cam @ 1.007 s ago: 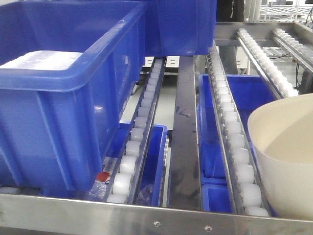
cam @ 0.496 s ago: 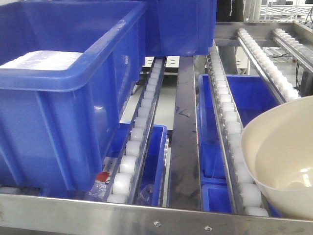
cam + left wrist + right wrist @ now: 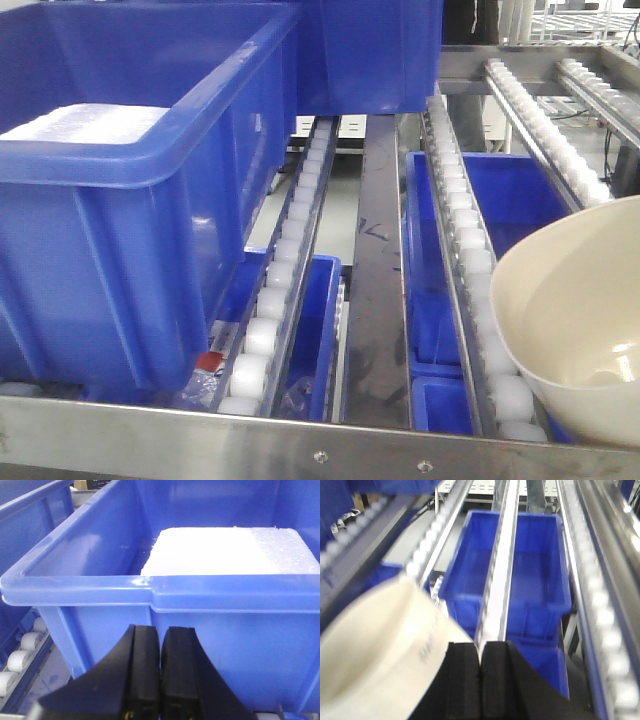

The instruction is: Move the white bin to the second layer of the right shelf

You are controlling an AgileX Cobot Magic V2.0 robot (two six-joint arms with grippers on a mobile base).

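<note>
The white bin [image 3: 572,310] sits tilted at the lower right of the front view, its mouth facing left and up, over the roller rails [image 3: 466,250] of the rack level. In the right wrist view the bin [image 3: 375,650] fills the lower left. My right gripper [image 3: 480,647] is shut on the bin's rim, with a thin cream edge showing between the fingers. My left gripper [image 3: 160,630] is shut and empty, close in front of the wall of a big blue crate [image 3: 225,625]. Neither gripper shows in the front view.
The big blue crate [image 3: 130,200] holding a white foam block [image 3: 90,122] stands on the rollers at left. Another blue crate [image 3: 370,50] stands behind it. Lower blue crates [image 3: 520,190] lie under the rails. A steel front rail [image 3: 300,440] crosses the bottom.
The white bin has tipped and shifted left, so more of its inside shows now. The blue crates have not moved.
</note>
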